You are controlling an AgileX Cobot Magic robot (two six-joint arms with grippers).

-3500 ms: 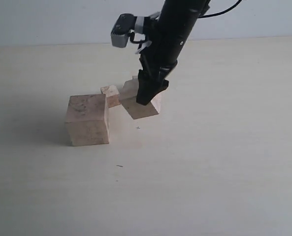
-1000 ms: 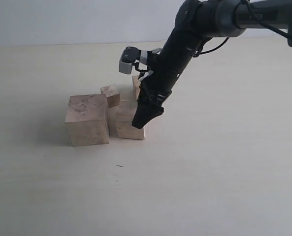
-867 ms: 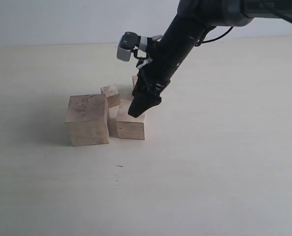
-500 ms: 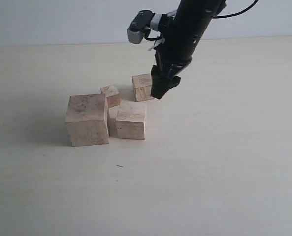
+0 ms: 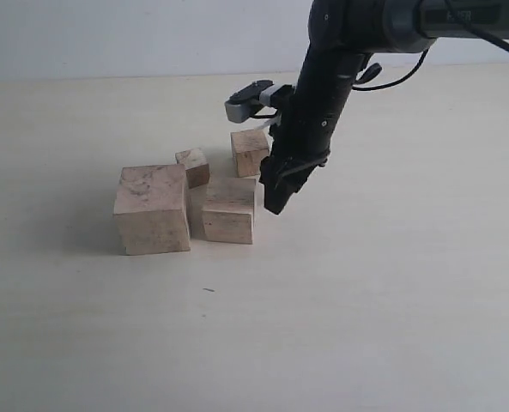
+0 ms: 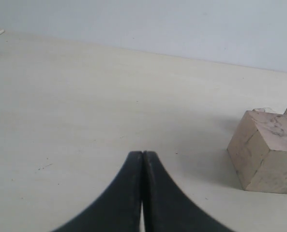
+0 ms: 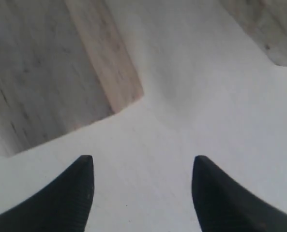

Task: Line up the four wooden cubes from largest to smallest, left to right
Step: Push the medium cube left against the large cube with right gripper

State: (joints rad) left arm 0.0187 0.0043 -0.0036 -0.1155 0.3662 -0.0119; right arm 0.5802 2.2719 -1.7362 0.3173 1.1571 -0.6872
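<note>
Four wooden cubes lie on the pale table. The largest cube (image 5: pixel 151 210) stands at the left, and the second-largest (image 5: pixel 229 210) sits close to its right. The smallest cube (image 5: pixel 192 166) and a mid-sized one (image 5: pixel 250 151) rest just behind them. My right gripper (image 5: pixel 273 202) hangs low just right of the second-largest cube, open and empty (image 7: pixel 142 162). Its wrist view shows one cube (image 7: pixel 46 72) close by and another cube's corner (image 7: pixel 269 24) farther off. My left gripper (image 6: pixel 142 153) is shut and empty, facing the largest cube (image 6: pixel 269 150) from a distance.
The bare pale table (image 5: pixel 366 300) stretches wide in front of and to the right of the cubes. A light wall (image 5: pixel 108 34) backs the table's far edge. A tiny dark speck (image 5: pixel 209 290) lies in front of the cubes.
The right gripper let go of the second-largest cube beside the largest one, rose over the mid-sized cube, then dropped to the right of the second-largest cube. Its jaws narrowed slightly.
</note>
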